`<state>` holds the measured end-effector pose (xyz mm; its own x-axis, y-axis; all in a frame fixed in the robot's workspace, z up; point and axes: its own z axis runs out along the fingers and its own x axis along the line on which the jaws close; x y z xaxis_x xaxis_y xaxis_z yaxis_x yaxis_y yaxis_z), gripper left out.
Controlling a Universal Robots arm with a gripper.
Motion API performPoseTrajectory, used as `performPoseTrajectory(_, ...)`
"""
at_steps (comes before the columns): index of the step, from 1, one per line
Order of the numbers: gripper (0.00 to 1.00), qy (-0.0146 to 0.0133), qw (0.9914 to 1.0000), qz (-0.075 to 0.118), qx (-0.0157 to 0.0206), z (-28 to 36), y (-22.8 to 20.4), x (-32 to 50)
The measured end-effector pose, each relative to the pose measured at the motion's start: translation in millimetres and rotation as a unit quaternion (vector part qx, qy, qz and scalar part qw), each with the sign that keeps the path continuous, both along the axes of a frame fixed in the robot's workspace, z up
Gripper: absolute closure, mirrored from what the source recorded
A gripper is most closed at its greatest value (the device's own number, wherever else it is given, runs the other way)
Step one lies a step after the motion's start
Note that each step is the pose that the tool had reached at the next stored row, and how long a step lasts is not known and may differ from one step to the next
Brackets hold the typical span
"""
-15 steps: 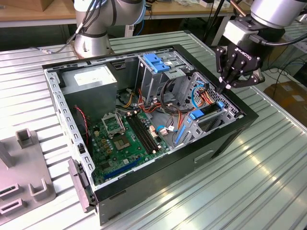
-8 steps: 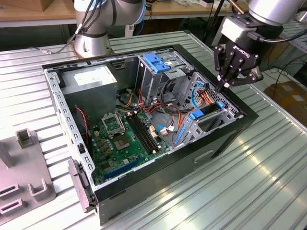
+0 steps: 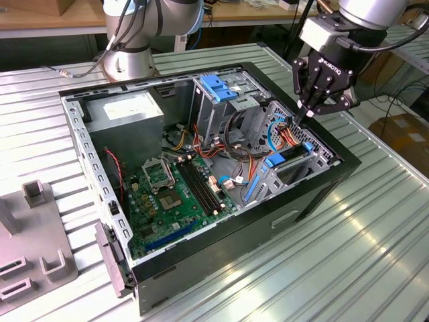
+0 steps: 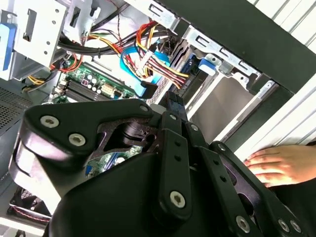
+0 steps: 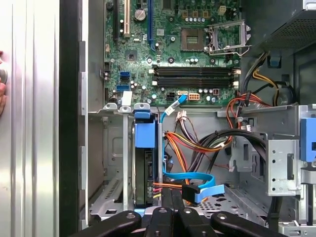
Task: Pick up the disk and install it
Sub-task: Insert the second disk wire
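Observation:
The disk [image 3: 289, 158], dark grey with bright blue rails, sits in the drive bay at the exterior view's right end of the open computer case [image 3: 322, 191]. In the first wrist view the disk [image 5: 144, 168] stands edge-on in that bay, its blue rail tab towards the motherboard. My gripper [image 3: 305, 113] hangs just above the bay's back end, fingers pressed together and holding nothing. In both wrist views the shut gripper [image 5: 173, 193] [image 4: 174, 98] points down beside the disk [image 4: 190, 61] and close to the cables, touching neither that I can see.
A light-blue cable [image 5: 197, 180] and coloured wire bundles [image 5: 197, 145] lie next to the bay. A chunky blue latch piece [image 3: 218, 87] tops the upper cage. The motherboard [image 3: 174, 191] covers part of the case floor. A person's hand [image 4: 276, 165] rests on the table outside the case wall.

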<state>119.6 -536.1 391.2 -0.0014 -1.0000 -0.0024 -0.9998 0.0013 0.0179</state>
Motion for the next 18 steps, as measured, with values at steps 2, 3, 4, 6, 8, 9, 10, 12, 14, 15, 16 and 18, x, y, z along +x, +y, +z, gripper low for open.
performPoseTrajectory(2,0.90,0.0015,1.00000,0.000,0.0000,0.0,0.3,-1.6)
performPoseTrajectory(3,0.90,0.0021,1.00000,0.000,0.0000,0.0,0.5,-2.4)
performPoseTrajectory(4,0.90,0.0030,1.00000,0.000,-0.0001,0.0,0.8,-3.4)
performPoseTrajectory(6,0.90,0.0042,0.99999,0.000,-0.0001,0.0,1.4,-5.7)
performPoseTrajectory(8,0.90,0.0043,0.99999,0.000,-0.0005,0.0,1.8,-6.8)
performPoseTrajectory(9,0.90,0.0042,0.99999,0.000,-0.0005,0.0,1.8,-6.8)
performPoseTrajectory(10,0.90,0.0042,0.99999,0.000,-0.0005,0.0,1.8,-6.9)
performPoseTrajectory(12,0.90,0.0042,0.99999,0.000,-0.0005,0.0,1.9,-6.9)
performPoseTrajectory(14,0.90,0.0042,0.99999,0.000,-0.0006,0.0,1.9,-6.9)
performPoseTrajectory(15,0.90,0.0042,0.99999,0.000,-0.0005,0.0,1.9,-6.9)
performPoseTrajectory(16,0.90,0.0042,0.99999,0.000,-0.0005,0.0,1.9,-6.9)
performPoseTrajectory(18,0.90,0.0043,0.99999,0.000,-0.0005,0.0,1.8,-7.0)
